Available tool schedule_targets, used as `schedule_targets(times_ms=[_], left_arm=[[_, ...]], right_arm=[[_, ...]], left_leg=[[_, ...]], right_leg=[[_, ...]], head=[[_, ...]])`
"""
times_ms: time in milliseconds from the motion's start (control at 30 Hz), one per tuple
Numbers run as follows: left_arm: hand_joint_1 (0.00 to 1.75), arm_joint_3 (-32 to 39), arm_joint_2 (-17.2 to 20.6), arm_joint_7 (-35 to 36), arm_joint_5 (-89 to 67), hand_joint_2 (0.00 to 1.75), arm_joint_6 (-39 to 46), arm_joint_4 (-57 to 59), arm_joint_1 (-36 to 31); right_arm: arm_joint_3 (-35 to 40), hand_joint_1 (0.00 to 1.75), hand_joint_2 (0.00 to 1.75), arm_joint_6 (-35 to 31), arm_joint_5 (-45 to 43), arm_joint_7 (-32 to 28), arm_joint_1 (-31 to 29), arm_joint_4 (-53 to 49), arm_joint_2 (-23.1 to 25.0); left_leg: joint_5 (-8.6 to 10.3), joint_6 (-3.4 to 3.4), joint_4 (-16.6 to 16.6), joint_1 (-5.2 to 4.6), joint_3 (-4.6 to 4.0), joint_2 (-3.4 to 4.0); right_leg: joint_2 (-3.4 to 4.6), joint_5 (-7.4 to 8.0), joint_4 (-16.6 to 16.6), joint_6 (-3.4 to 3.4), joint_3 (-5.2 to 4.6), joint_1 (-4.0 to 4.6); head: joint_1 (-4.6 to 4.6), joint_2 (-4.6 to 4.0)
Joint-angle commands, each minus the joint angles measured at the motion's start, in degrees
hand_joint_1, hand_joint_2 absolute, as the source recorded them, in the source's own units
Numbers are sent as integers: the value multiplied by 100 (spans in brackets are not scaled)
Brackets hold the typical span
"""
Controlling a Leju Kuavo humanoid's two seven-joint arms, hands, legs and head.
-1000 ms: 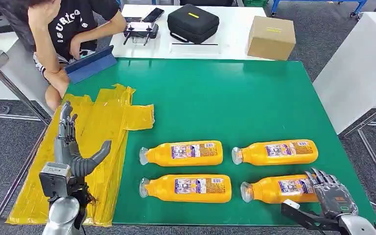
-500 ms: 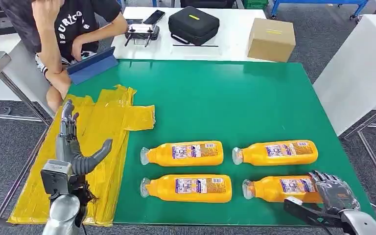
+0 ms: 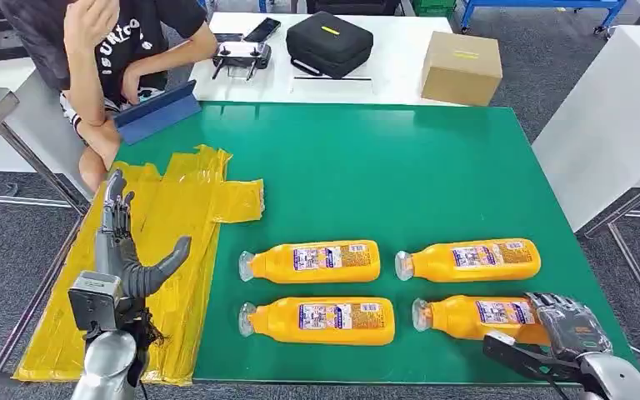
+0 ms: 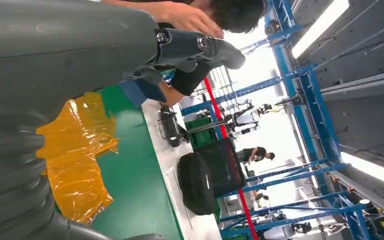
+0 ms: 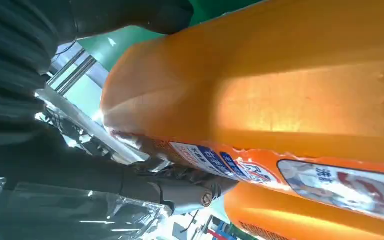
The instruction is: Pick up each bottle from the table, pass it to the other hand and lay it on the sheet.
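Observation:
Four orange bottles lie on their sides on the green table (image 3: pixel 400 167), caps pointing left. My right hand (image 3: pixel 568 325) wraps the base end of the near-right bottle (image 3: pixel 475 317). In the right wrist view that bottle (image 5: pixel 290 90) sits between my thumb and my fingers (image 5: pixel 180 187). The far-right bottle (image 3: pixel 471 258), far-left bottle (image 3: pixel 312 261) and near-left bottle (image 3: pixel 321 321) lie untouched. My left hand (image 3: pixel 125 250) is raised over the yellow sheet (image 3: pixel 183 208), fingers spread and holding nothing. The left wrist view looks past my left hand (image 4: pixel 55 50) at the sheet (image 4: pixel 75 165).
A person sits at the far left corner with a blue tablet (image 3: pixel 154 110). The white table behind carries a controller (image 3: pixel 240 55), a black case (image 3: pixel 329 39) and a cardboard box (image 3: pixel 462 64). Another white table (image 3: pixel 617 117) stands to the right.
My right hand has settled lower around the near-right bottle's base, and the bottle's cap end has shifted slightly away from me. My left hand has stayed in place.

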Motion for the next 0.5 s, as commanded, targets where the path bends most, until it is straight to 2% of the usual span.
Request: schedule_targets(times_ms=[33, 167, 333, 500], left_arm=[[0, 114, 52, 21, 30, 175, 23, 253, -126], [0, 143, 65, 11, 63, 175, 43, 277, -119], [0, 217, 78, -25, 104, 175, 46, 228, -35], [0, 238, 97, -48, 125, 175, 72, 227, -26]], right_arm=[[280, 175, 175, 111, -80, -49, 81, 595, -12], [370, 175, 175, 98, -257, -160, 98, 392, -106], [499, 175, 175, 63, -571, -348, 242, -338, -160], [572, 175, 175, -143, -825, -437, 81, -379, -207]], left_leg=[[-1, -29, -8, 10, 17, -6], [-2, -22, -8, 7, 16, -4], [-3, -22, -6, 4, 14, 1], [-4, -23, -6, 3, 10, 15]], right_leg=[[-9, -1, -15, -18, 24, 9], [-7, -1, -12, -13, 51, 7], [-1, -2, -5, -13, 63, 4], [11, 2, -4, -13, 60, 5]], head=[[2, 0], [0, 0], [2, 0], [0, 0]])
